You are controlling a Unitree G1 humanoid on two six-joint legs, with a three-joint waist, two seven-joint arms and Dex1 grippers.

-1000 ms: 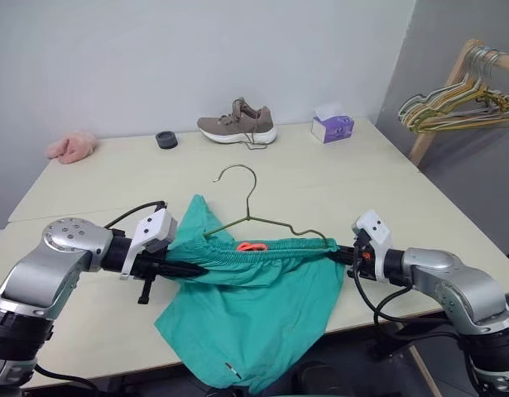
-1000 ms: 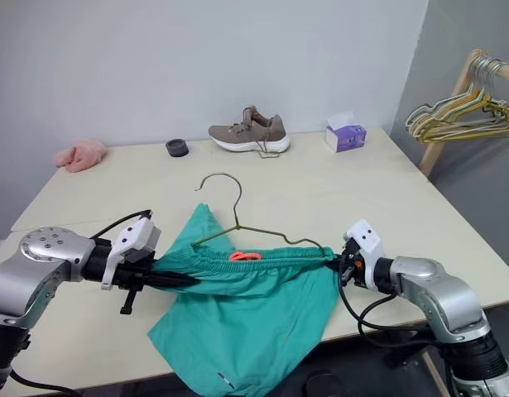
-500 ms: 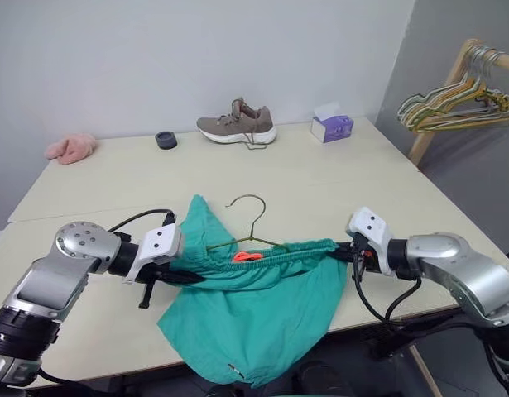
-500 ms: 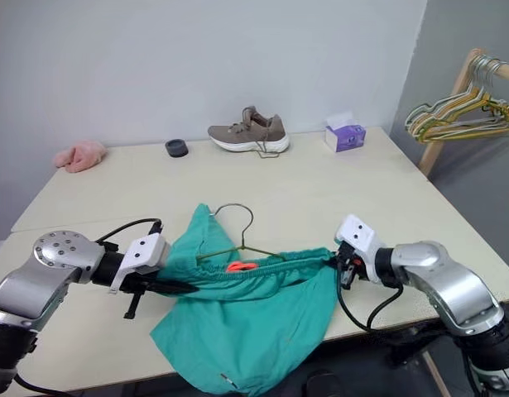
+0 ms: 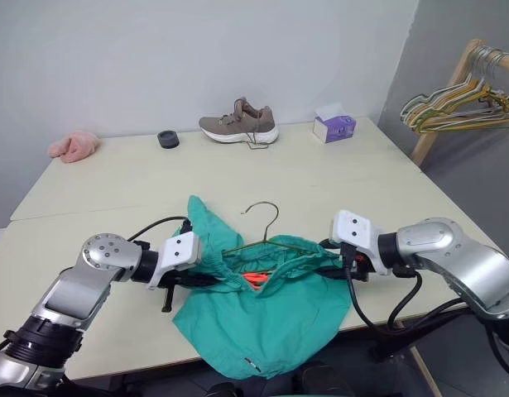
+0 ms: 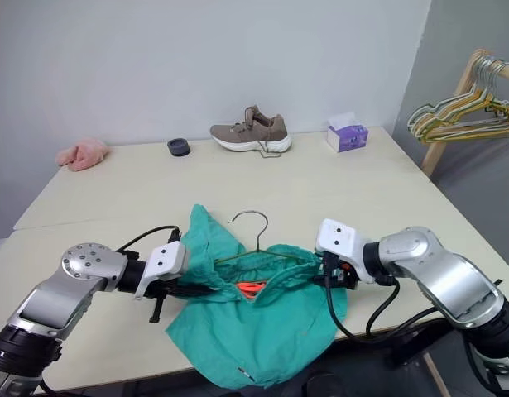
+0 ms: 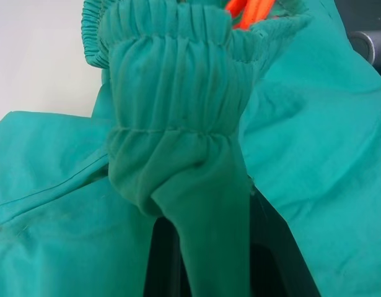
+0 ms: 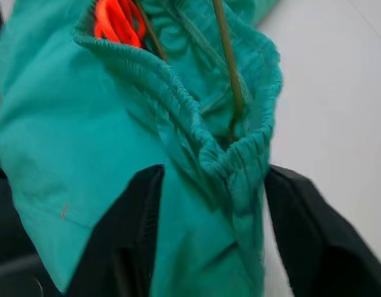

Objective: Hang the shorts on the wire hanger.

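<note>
The shorts (image 5: 262, 314) lie bunched at the near edge of the surface (image 5: 337, 178), their lower part hanging over it. The left gripper (image 5: 206, 279) is clamped on the gathered waistband at one end. At the other end the right gripper (image 8: 209, 204) has its black fingers (image 8: 131, 235) spread apart, with the waistband lying between them. The wire hanger (image 5: 266, 234) sits with its body inside the waist opening (its hook rises clear above the fabric), beside the orange drawstring (image 5: 254, 277).
</note>
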